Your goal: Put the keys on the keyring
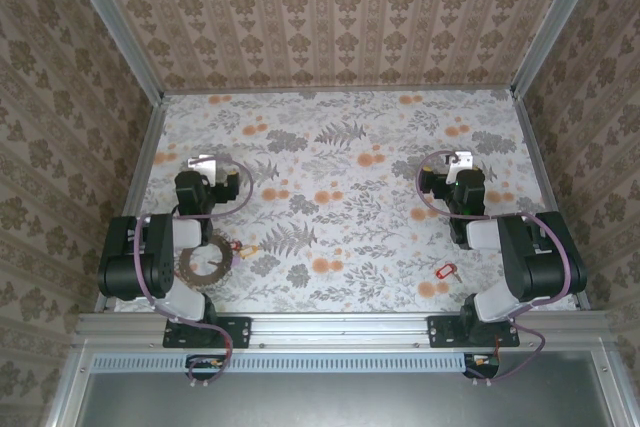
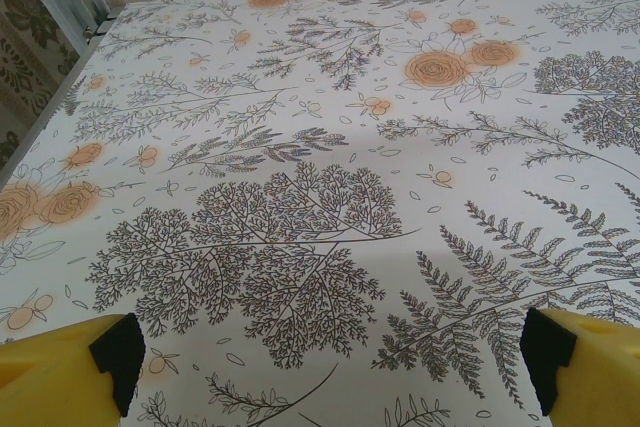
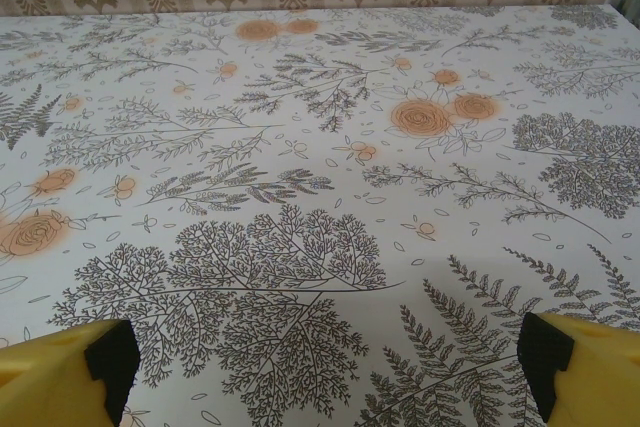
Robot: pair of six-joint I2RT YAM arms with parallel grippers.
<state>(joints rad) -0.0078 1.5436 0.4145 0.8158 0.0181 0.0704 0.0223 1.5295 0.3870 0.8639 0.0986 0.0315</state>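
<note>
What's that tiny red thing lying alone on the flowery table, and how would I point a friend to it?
Look along the near edge of the flower-print table to the right arm. Just inward of its black elbow lies a small red key. It lies alone, whereas the other red key and a yellow key sit beside the dark keyring by the left arm.

Nothing legible: no words, labels, brands, numbers or signs. The worktop (image 1: 350, 147) bears a printed pattern of ferns and orange flowers. The red key (image 1: 446, 270) near its near right edge is too small to show any marking.
</note>
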